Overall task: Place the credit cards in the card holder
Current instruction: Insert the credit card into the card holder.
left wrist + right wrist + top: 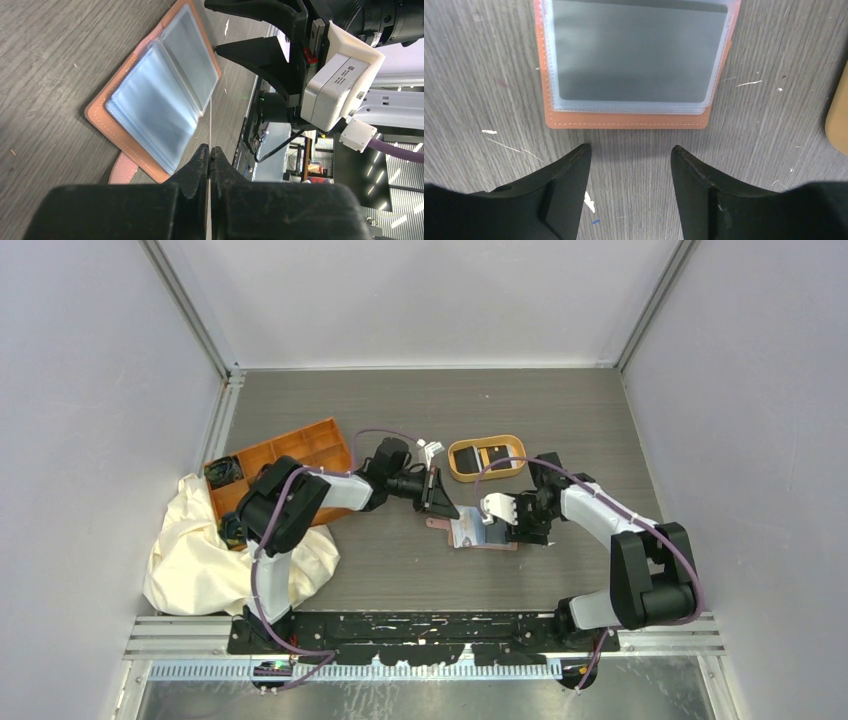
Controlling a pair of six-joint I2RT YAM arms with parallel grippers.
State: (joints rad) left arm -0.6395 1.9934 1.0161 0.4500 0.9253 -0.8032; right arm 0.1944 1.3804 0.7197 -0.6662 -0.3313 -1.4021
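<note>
While the left fingers (pixel 199 165) pinch shut on a thin sheet (pixel 210 125), seen edge-on, beside the open holder (pixel 478 532) on the tabletop (pixel 400 565), the right fingers (pixel 569 180) hover apart and empty just right of it, so the right fingers likely close on the holder next, to steady it for the card already held.

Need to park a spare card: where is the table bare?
Bare: far strip between back wall and oval tray; right side beyond the right arm; near strip between card holder and arm bases. Crowded: centre, left pincer and right pincer at the holder; left side, orange tray and cloth.
</note>
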